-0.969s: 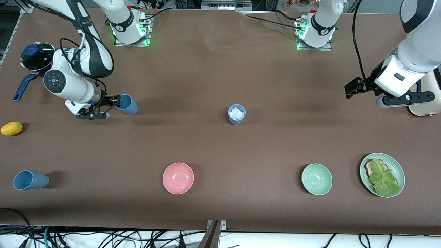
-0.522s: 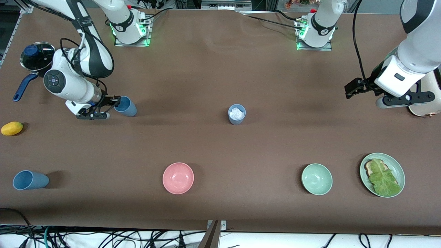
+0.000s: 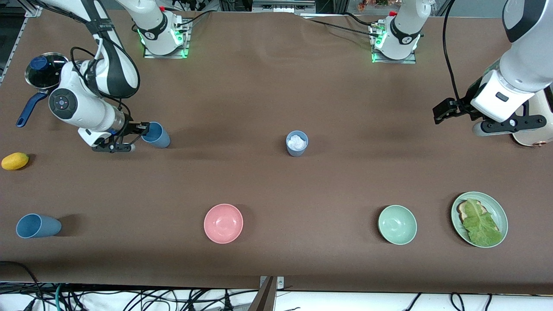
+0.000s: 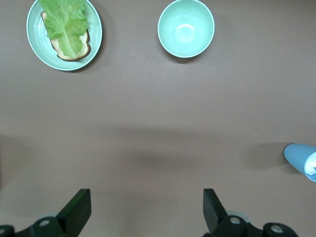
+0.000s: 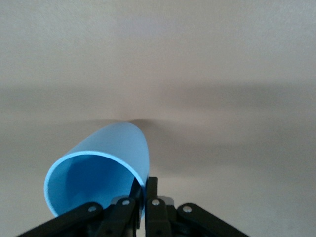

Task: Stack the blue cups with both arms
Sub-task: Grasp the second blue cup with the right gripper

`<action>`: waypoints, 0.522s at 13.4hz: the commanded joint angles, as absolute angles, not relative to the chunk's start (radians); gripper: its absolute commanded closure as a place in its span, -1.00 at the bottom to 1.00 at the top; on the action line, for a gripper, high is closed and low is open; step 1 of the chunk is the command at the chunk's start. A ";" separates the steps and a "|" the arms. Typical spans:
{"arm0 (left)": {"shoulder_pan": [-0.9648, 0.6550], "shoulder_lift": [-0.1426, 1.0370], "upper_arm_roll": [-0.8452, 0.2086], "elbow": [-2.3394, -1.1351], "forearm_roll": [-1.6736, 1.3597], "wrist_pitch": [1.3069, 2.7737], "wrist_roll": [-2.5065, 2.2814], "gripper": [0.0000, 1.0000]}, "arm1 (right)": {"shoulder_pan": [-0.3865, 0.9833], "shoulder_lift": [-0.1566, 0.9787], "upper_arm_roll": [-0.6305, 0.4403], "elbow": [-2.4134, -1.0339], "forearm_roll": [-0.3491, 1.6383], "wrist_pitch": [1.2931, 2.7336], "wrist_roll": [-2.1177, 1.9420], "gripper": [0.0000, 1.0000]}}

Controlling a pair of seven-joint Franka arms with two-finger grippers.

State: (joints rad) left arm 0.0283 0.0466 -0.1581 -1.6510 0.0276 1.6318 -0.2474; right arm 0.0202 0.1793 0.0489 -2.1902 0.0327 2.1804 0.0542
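Observation:
My right gripper is shut on the rim of a blue cup. This cup is upright with its mouth up, near the right arm's end of the table. A second blue cup stands upright mid-table with something white inside. The third blue cup stands upright close to the front camera at the right arm's end. My left gripper waits open, holding nothing, above the left arm's end of the table.
A black pot with a blue handle and a yellow fruit sit near the right arm. A pink bowl, a green bowl and a green plate with toast and lettuce line the near edge.
The right gripper's fingers have closed onto the cup's rim, and hand and cup have shifted slightly toward the right arm's end. The left arm has not moved.

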 commanded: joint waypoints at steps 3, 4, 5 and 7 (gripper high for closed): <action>0.040 0.054 -0.161 -1.629 0.011 1.615 -0.227 -1.00 | 0.032 0.187 0.100 -2.041 0.072 2.102 0.086 1.00; 0.040 0.054 -0.161 -1.629 0.011 1.615 -0.227 -1.00 | 0.055 0.190 0.103 -1.992 0.081 2.059 0.109 1.00; 0.040 0.054 -0.161 -1.629 0.011 1.615 -0.227 -1.00 | 0.078 0.207 0.103 -1.933 0.081 2.004 0.145 1.00; 0.040 0.054 -0.161 -1.629 0.011 1.615 -0.227 -1.00 | 0.150 0.228 0.104 -1.840 0.083 1.948 0.234 1.00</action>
State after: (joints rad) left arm 0.0288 0.0469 -0.1574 -1.6507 0.0277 1.6318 -0.2474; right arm 0.0908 0.1883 0.1037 -1.9493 0.0684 2.0141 0.1608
